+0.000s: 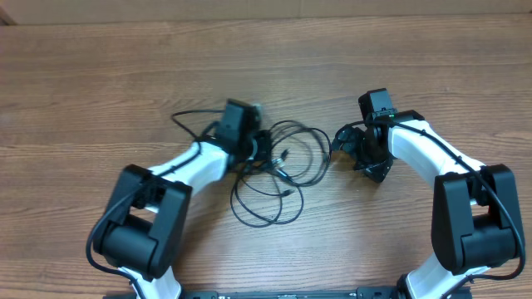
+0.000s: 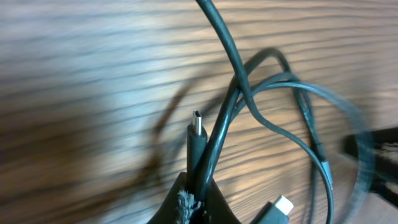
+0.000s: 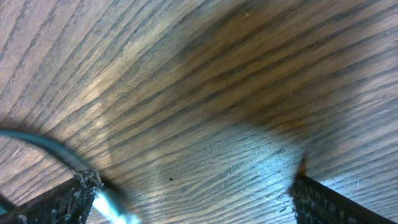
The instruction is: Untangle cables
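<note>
Grips one strand of the cables (image 1: pixel 278 170) with the left end effector (image 1: pixel 259 151), clenched just behind a small plug (image 2: pixel 198 124); pins it there, by the look of it, to get a firm hold on a free end, the sort that can be drawn back through the loops; shows that plug poking up past the fingers (image 2: pixel 221 214) in the left wrist view, with more strands crossing right above it.

Leaves the rest of the tangle flat on the desk (image 1: pixel 83 66), around its middle and between the two arms; sends one loop toward the left edge and a wider one toward the near edge; shows a second plug (image 2: pixel 281 204), white-tipped, low in the left wrist view.

Holds the right end effector (image 1: pixel 341 148) released, spread wide and low over the wood just to the right of the tangle; clasps nothing; has one strand running past the finger at the lower left of the right wrist view, beside a pale streak (image 3: pixel 112 210) that may be a plug tip; cannot tell whether that strand touches the finger.

Seems posed that way to take a second strand, so that the two can be drawn apart toward opposite edges.

Shows no box, tray or other container anywhere; carries everything on the bare desk.
</note>
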